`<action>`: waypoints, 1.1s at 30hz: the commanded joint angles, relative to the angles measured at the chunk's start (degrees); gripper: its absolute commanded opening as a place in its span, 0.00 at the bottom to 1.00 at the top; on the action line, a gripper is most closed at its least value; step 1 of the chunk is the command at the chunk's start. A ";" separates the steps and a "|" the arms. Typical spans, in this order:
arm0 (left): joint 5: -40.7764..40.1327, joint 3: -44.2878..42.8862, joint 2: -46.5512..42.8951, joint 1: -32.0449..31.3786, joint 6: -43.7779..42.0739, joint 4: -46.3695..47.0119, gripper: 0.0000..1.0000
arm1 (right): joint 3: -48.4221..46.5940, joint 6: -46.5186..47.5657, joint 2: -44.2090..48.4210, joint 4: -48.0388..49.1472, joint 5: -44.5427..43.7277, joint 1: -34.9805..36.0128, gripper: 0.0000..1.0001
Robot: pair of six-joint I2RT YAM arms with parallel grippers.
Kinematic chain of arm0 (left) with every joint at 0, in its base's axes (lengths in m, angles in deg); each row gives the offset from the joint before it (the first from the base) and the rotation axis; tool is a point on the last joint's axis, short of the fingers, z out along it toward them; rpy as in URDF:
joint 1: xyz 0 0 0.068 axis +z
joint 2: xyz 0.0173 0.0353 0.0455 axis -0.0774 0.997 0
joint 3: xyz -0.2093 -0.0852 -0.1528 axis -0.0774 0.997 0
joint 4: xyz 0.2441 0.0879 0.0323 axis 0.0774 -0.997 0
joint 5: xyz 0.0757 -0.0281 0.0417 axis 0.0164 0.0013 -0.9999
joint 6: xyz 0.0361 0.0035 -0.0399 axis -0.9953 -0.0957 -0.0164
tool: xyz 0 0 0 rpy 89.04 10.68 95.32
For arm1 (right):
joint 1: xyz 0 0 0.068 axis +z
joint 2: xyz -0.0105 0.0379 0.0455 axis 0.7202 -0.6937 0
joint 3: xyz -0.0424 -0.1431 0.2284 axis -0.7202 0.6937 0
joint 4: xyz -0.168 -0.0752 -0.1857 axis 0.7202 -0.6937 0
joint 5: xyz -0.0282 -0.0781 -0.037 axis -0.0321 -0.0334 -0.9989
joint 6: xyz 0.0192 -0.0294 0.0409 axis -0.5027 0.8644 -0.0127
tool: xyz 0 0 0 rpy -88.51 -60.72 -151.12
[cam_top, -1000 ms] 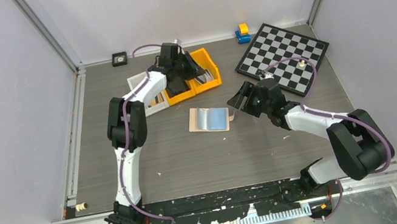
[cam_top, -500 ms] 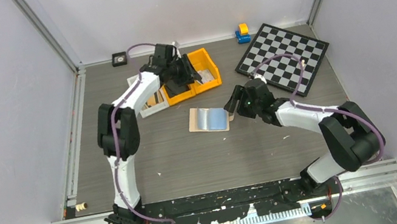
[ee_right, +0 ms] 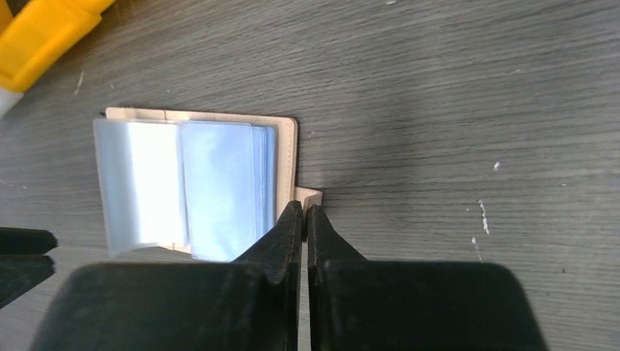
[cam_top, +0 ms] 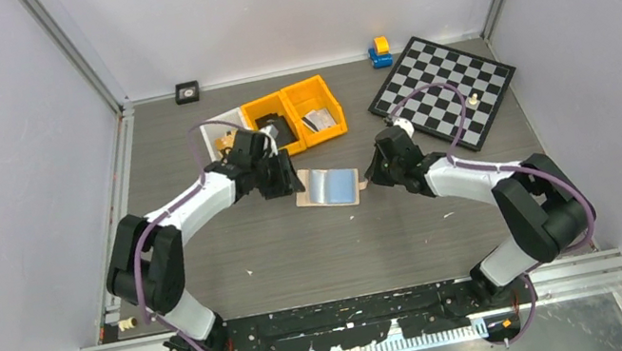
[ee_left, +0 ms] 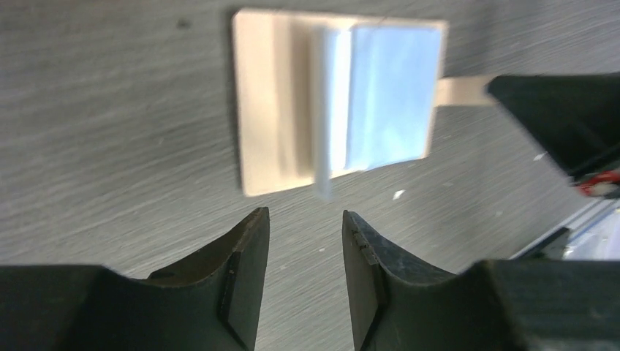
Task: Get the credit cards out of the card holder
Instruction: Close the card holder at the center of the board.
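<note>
Since a second ago, the left gripper (cam_top: 287, 182) has swung away from the yellow bins (cam_top: 292, 119) and come down at the 9 o'clock edge of the card holder (cam_top: 327, 187). The right gripper (cam_top: 370, 178) has slid in to its 3 o'clock edge and closed. The holder itself has not shifted.

From above, we see the card holder lying open and flat near the middle of the table (cam_top: 302, 254), shiny pocket side up. Its long axis runs roughly 9 to 3 o'clock. The bins sit at its 11 o'clock and a chessboard (cam_top: 442, 90) at its 2 o'clock. A few credit cards (cam_top: 318, 120) lie in the right-hand bin, too small to count. Both pairs of fingertips are too small here to judge.

The left wrist view is blurred. The left jaws stand partly apart with bare table between them, holding nothing. The holder lies at 12 o'clock, clear of the tips, its long axis again 9 to 3. Its tab (ee_left: 460, 89) points to 3 o'clock and meets the black right gripper, which the frame edge cuts off.

From the right wrist, the right jaws are closed to a thin slit, with their tips at the tab and hiding its end. We cannot tell whether they pinch it or only press on it. The holder spreads toward 10 o'clock from the tips. Glare on the pockets hides whether any cards are inside. At the far 10 o'clock corner, one bin is cut off.
</note>
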State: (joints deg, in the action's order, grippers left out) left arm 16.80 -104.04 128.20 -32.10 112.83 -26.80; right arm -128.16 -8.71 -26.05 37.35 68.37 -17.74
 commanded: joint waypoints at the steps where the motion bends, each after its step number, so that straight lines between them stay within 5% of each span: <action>1: -3.09 4.45 -1.74 0.24 -2.52 6.20 0.42 | -2.25 0.98 -1.05 1.30 -0.43 -0.10 0.01; 7: -4.68 2.51 4.00 1.02 -2.85 4.95 0.34 | -2.12 1.21 -1.88 2.73 1.48 -0.10 0.01; 12: -3.58 2.74 4.98 2.89 -2.33 5.40 0.01 | -2.51 1.33 -2.48 2.39 1.63 -0.04 0.01; 24: -5.10 -1.79 11.50 2.87 -3.42 -0.86 0.00 | -2.61 1.16 -2.49 2.48 2.55 -0.04 0.01; 33: 14.38 0.58 15.15 3.53 2.93 9.20 0.00 | -2.63 0.94 -2.97 2.93 3.07 -0.06 0.00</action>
State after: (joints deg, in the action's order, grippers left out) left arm 21.94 -104.61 141.97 -28.05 112.41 -22.96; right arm -129.05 -8.36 -28.67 38.47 71.02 -17.80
